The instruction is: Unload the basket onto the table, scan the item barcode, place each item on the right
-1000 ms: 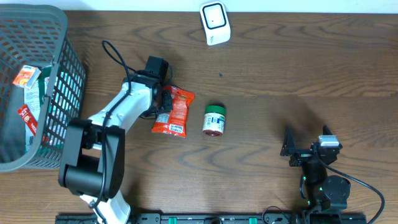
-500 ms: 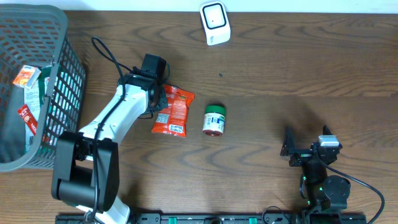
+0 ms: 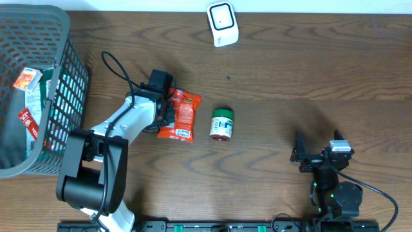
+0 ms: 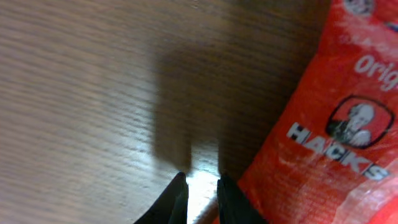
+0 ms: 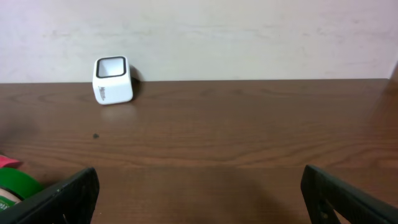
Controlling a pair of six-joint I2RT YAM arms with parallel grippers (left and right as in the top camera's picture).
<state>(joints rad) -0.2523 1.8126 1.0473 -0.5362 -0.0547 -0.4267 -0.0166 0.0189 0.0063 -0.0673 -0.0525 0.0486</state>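
Sitting at Hacks pouch [image 4: 323,143] edge, left gripper [image 4: 202,186] nearly closed; hold unconfirmed. Right gripper [image 5: 199,180] wide open, empty. Risk: shallow edge bite slips, pouch drops before scanner [image 3: 223,24].

Right of the left jaws, a glossy, crinkled red plastic snack packet [image 4: 323,124]; beneath them, a faintly shiny, grained dark wooden table [image 4: 74,93].

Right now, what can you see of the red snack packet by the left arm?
The red snack packet is a glossy, crinkled pouch lying flat on the wooden table, beside the green-lidded jar and apart from it. White HACKS lettering and a round portrait logo show; a white label sits at its near end. The left end effector, fingers nearly together, is at its edge; a pinch cannot be confirmed.
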